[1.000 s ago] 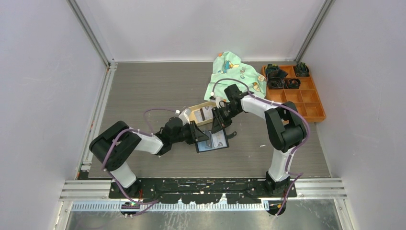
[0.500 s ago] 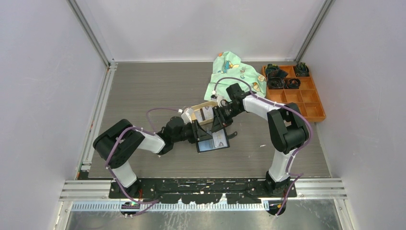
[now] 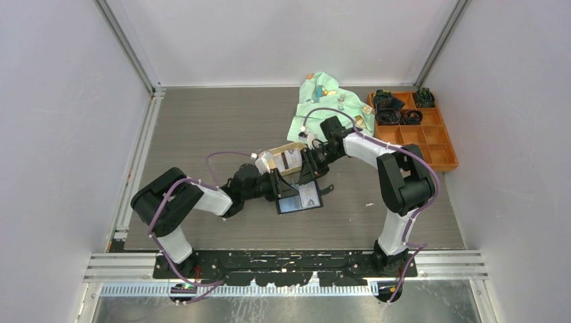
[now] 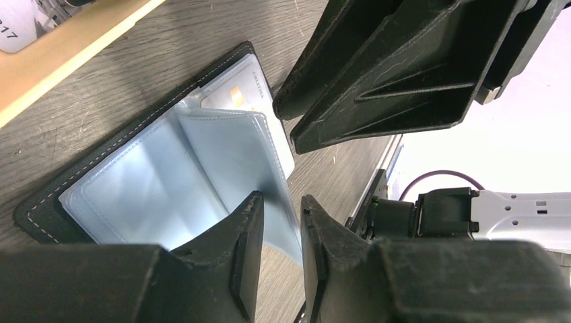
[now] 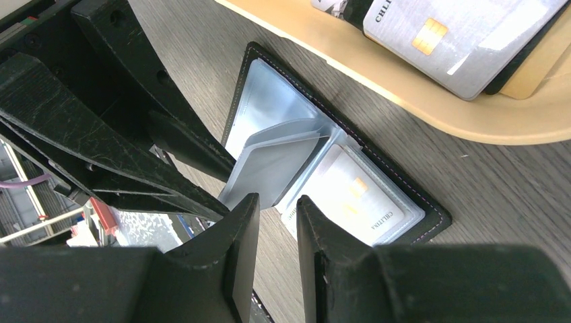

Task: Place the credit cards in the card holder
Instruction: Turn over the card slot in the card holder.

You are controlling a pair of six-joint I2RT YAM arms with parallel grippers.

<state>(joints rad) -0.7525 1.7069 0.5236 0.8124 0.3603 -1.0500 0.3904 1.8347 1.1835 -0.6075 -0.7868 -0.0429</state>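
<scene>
The black card holder (image 3: 299, 200) lies open on the table, its clear sleeves upward. One sleeve leaf (image 5: 273, 165) stands up in the middle. A pale credit card (image 5: 357, 195) sits in the sleeve on one side and shows in the left wrist view as the card (image 4: 232, 97). More credit cards (image 5: 451, 40) lie in the tan tray (image 3: 273, 156). My left gripper (image 4: 281, 198) hovers low over the holder's near edge, jaws a narrow gap apart, the raised leaf's edge between its tips. My right gripper (image 5: 277, 198) faces it from the other side, also narrowly open and holding nothing.
The tan tray (image 5: 417, 108) sits right behind the holder. A green patterned cloth (image 3: 326, 101) lies at the back. An orange compartment box (image 3: 421, 134) with dark items stands at the back right. The two grippers' fingers nearly meet over the holder.
Both grippers' jaws have parted a little. The left arm has shifted slightly, and the raised sleeve leaf stands less upright than a second ago.
</scene>
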